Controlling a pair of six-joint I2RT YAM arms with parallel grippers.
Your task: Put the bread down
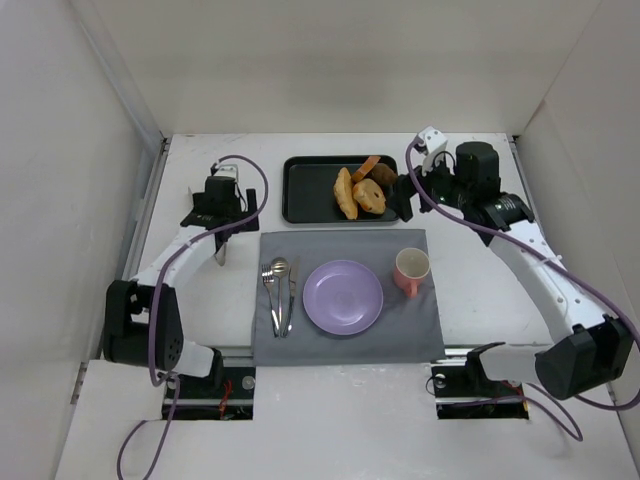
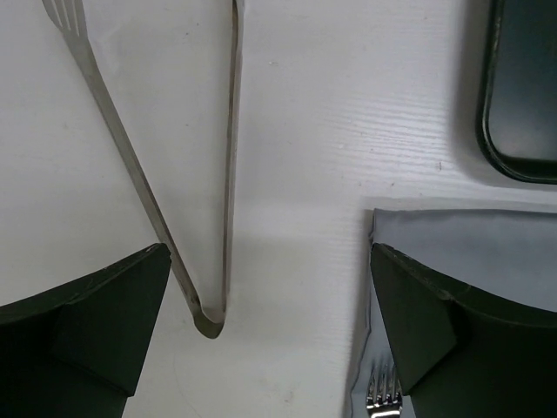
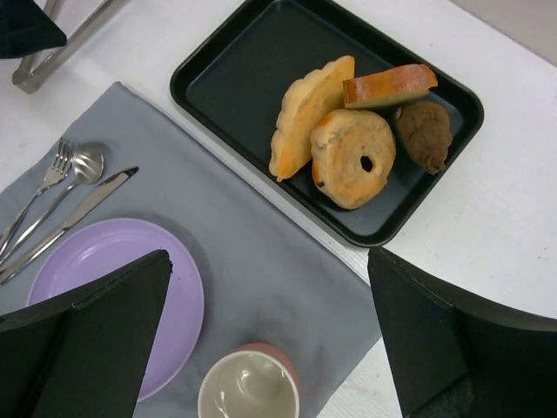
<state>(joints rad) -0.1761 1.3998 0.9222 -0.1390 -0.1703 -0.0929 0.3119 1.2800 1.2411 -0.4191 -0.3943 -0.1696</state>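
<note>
- The bread is in the black tray at the back of the table, tipped up on its long edge and leaning on the bagel.
- A slice with an orange crust touches the bread's far end, and a dark brown chunk sits in the tray's corner past the bagel.
- Right gripper: fingers spread wide, nothing in them and not touching anything. It hangs near the tray's right end.
- So the bread isn't between the fingers at all. From the wrist cam it's up ahead of the tips and clear of them, with the bagel just as close.
- Left gripper: also wide open and empty, over bare table left of the mat. The metal tongs lie flat on the table under it, their bend roughly between the fingers. Can't tell if anything touches.
- On the mat there's a purple plate with nothing on it, a pink cup to its right, and a fork, spoon and knife to its left.
</note>
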